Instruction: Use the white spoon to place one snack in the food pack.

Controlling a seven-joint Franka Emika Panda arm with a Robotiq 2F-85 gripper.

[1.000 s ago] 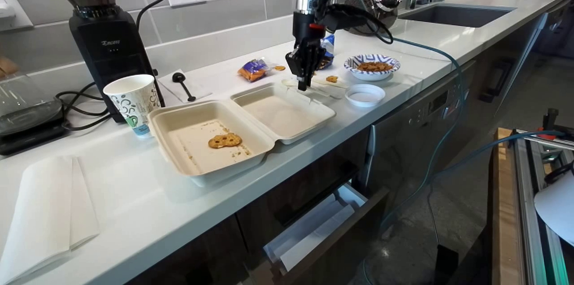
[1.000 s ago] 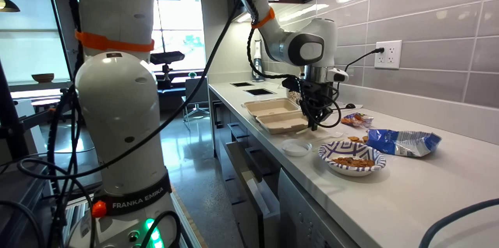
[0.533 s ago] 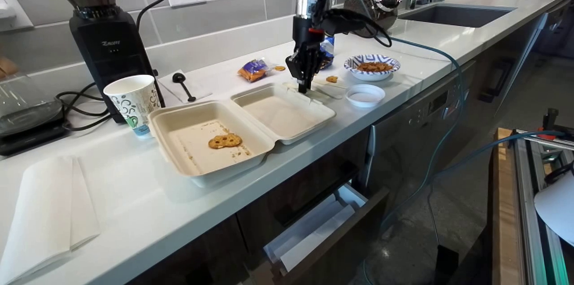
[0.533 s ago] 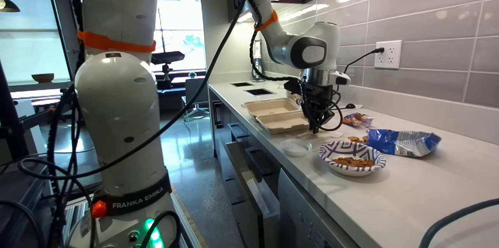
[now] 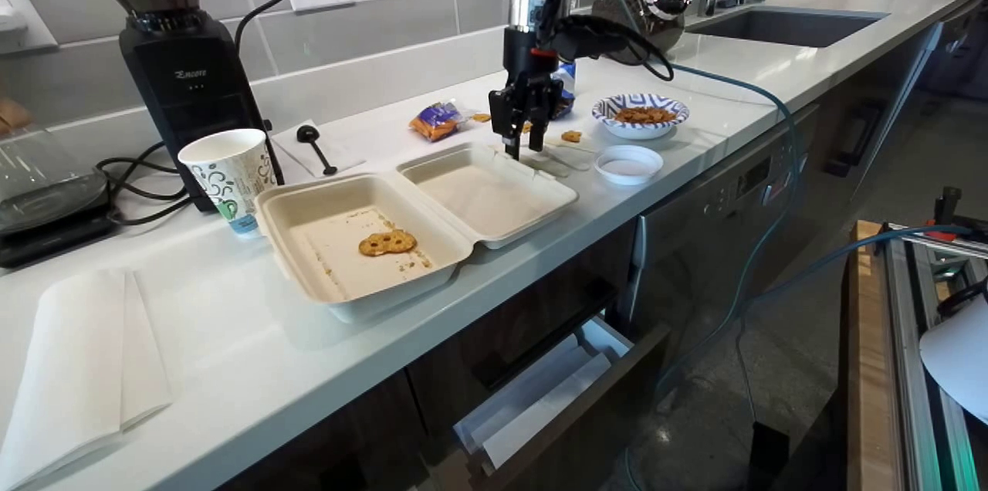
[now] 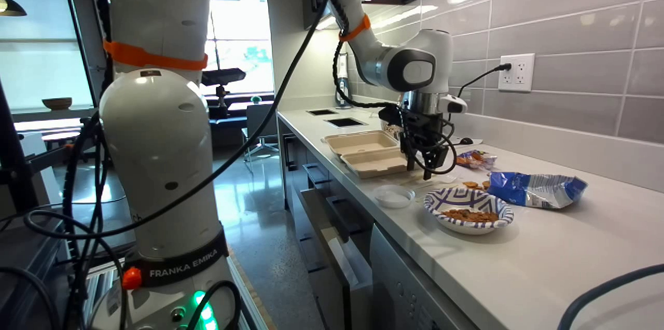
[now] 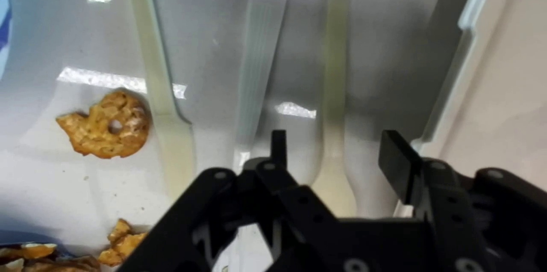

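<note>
The white spoon [image 7: 336,71], pale cream, lies on the counter in the wrist view, its neck between the fingers and the end of its bowl hidden by the gripper. My gripper [image 7: 335,152] is open and straddles it, a gap on each side. In both exterior views the gripper [image 5: 524,150] points down beside the food pack [image 5: 486,194], a beige clamshell lying open. Orange-brown snack bits [image 5: 647,114] fill a patterned bowl [image 5: 637,133]. A larger brown piece [image 5: 386,243] and crumbs lie in the pack's near half. Another piece [image 7: 96,135] rests on the counter.
Beside the spoon lie a translucent utensil [image 7: 260,49] and another cream utensil [image 7: 156,62]. A small white dish [image 5: 629,174] stands near the counter edge. Wrapped packets [image 6: 537,190] lie toward the wall. A paper cup [image 5: 231,174] and black grinder [image 5: 185,89] stand to one side of the pack. A drawer is pulled out below.
The gripper was shut in the earlier frames and its fingers are now spread apart. Before that it came down slightly. The food pack and bowl have not moved.
</note>
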